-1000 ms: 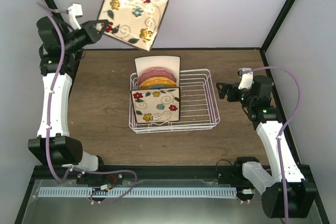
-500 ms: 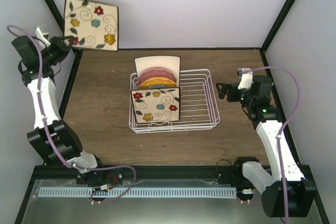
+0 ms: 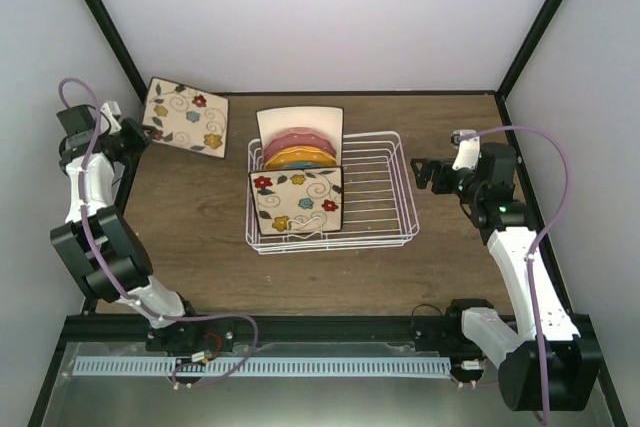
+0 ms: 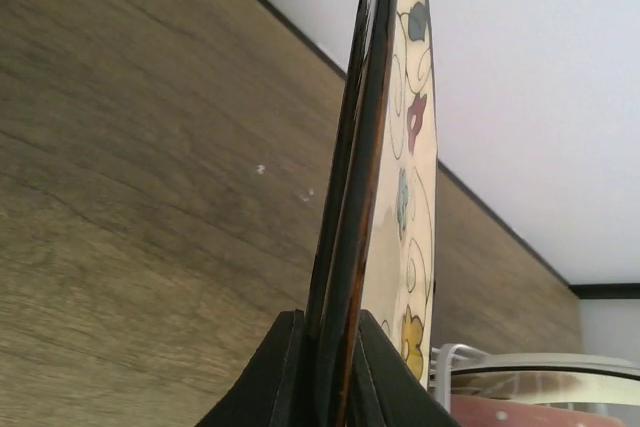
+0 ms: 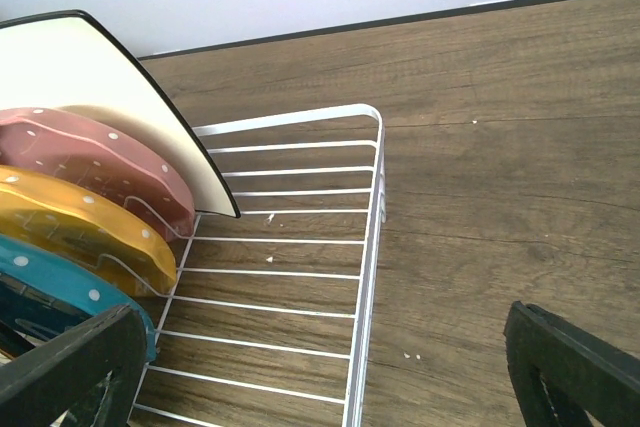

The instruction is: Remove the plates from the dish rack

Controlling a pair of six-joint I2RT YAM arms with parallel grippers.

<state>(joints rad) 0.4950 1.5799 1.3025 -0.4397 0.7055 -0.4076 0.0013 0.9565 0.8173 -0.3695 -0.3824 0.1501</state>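
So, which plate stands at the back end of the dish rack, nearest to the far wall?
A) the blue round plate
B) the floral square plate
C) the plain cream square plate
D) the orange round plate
C: the plain cream square plate stands behind the pink plate in the dish rack, while the floral square plate is at the near end.
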